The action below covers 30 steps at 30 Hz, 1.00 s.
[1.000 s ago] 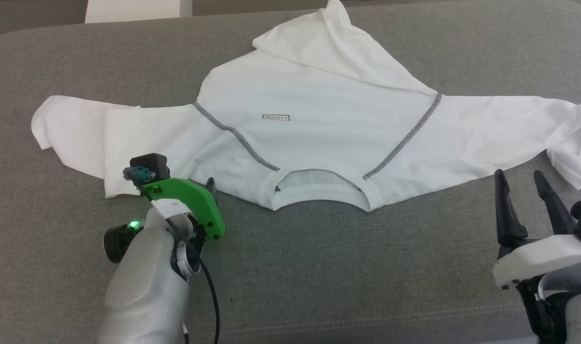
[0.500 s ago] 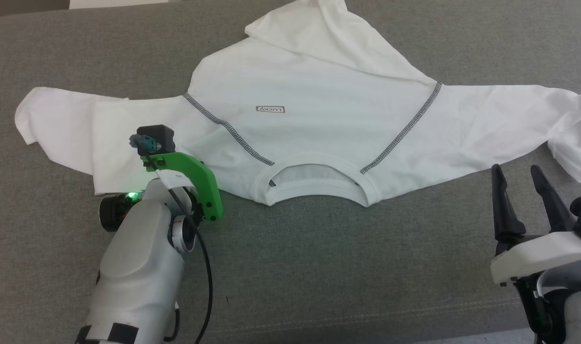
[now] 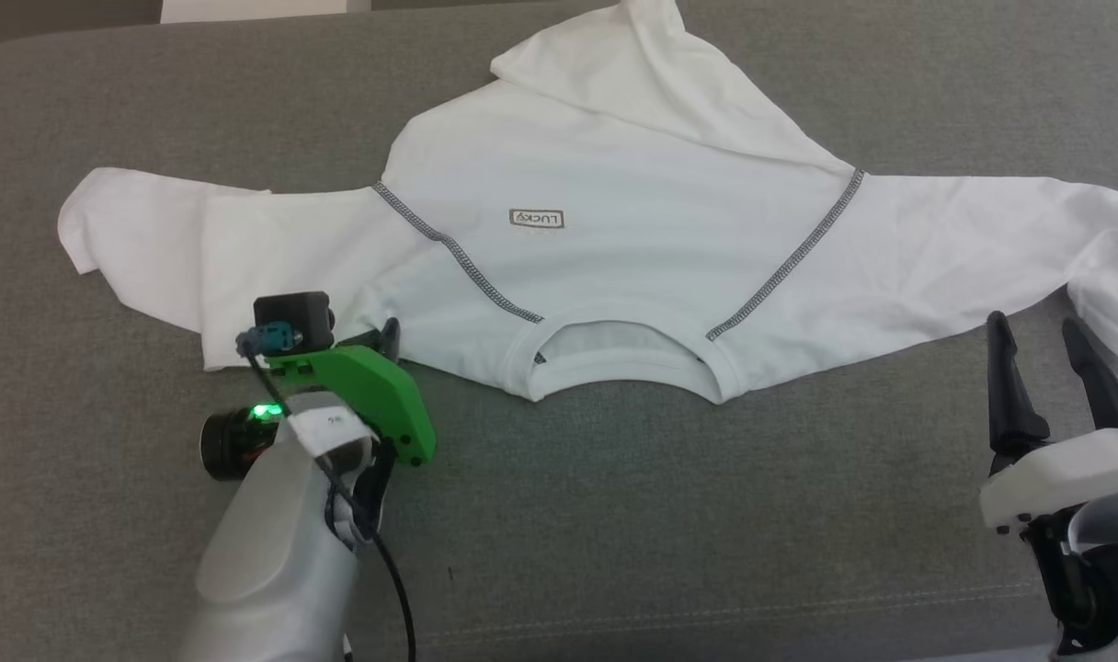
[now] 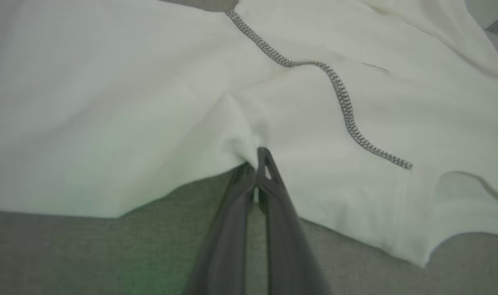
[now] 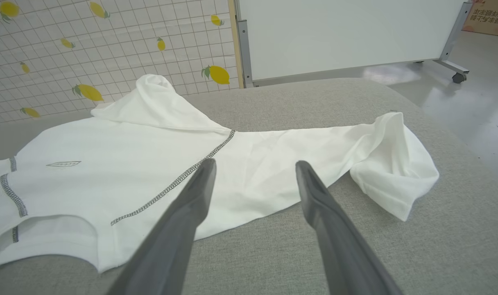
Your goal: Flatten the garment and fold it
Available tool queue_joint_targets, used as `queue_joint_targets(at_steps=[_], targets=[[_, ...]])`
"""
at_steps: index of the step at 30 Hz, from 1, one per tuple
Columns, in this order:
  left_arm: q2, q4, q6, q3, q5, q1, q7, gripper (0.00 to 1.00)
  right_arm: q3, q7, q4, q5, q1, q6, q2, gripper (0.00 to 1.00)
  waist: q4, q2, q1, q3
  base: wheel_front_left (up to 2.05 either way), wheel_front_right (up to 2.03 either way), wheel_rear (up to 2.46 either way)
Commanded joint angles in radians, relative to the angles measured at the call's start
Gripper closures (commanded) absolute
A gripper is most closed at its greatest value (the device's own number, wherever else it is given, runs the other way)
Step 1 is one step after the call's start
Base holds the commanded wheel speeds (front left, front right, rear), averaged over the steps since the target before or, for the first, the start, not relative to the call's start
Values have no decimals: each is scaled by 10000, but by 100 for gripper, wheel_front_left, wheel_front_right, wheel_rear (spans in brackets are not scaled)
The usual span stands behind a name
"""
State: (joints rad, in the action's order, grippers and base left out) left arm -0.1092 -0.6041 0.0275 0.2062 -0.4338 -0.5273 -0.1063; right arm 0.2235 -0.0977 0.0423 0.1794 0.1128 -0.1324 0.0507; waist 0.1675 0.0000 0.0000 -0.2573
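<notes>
A grey fabric-covered table is carrying the shirt, which is lying spread out with its neckline toward the robot, far hem flipped over and right sleeve end crumpled. The left end effector is clenching the shirt's near edge by the left shoulder seam. The right end effector is waiting released, near the right sleeve. Flattening is seemingly underway; the next move is probably calling for an outward tug to smooth that side.
</notes>
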Motion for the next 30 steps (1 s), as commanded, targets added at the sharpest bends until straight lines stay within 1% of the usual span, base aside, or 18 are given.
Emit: queue_joint_targets(at_steps=[1,7,10,13,16,19,23,26,27,28,29,30], targets=[[-92,428,59,-66,-167,396,129,100,170,-132,-208,-41,261,17,-5,0,-156,0,0,64,0,0,0],[-274,2275,310,-77,-208,1585,2,100,772,-859,-1561,-218,1124,17,-5,0,-514,0,0,11,0,0,0],[-351,2913,496,-99,-229,2008,-187,100,1147,-1422,-2621,-289,1746,17,-5,0,-673,0,0,-52,0,0,0],[-345,3358,545,-29,-268,2246,-353,100,1193,-2095,-3626,-310,2212,17,-5,0,-841,0,0,-121,0,0,0],[-305,3676,566,53,-315,2382,-466,100,914,-2887,-4399,-269,2448,17,-5,0,-1006,0,0,-171,0,0,0],[-266,3865,593,92,-365,2472,-505,100,854,-3351,-4793,-371,2498,17,-5,0,-1088,0,0,-198,0,0,0],[-252,4011,585,167,-410,2539,-571,100,826,-3480,-5025,-495,2580,17,-5,0,-1151,0,0,-251,0,0,0],[-280,4091,579,198,-433,2562,-612,100,580,-3910,-5209,-511,2584,17,-5,0,-1152,0,0,-295,0,0,0],[-289,4110,581,201,-442,2566,-625,100,507,-4060,-5222,-502,2578,17,-5,16,-1147,0,0,-307,0,0,0],[-295,4132,584,202,-455,2567,-633,100,425,-4230,-5206,-486,2570,17,-5,50,-1140,0,0,-322,0,0,0],[-298,4146,586,204,-466,2567,-639,100,379,-4318,-5157,-483,2568,17,-5,61,-1134,0,0,-334,0,0,0],[-303,4160,589,209,-474,2561,-647,100,335,-4353,-5055,-509,2571,17,-5,77,-1128,0,0,-353,0,0,0]])
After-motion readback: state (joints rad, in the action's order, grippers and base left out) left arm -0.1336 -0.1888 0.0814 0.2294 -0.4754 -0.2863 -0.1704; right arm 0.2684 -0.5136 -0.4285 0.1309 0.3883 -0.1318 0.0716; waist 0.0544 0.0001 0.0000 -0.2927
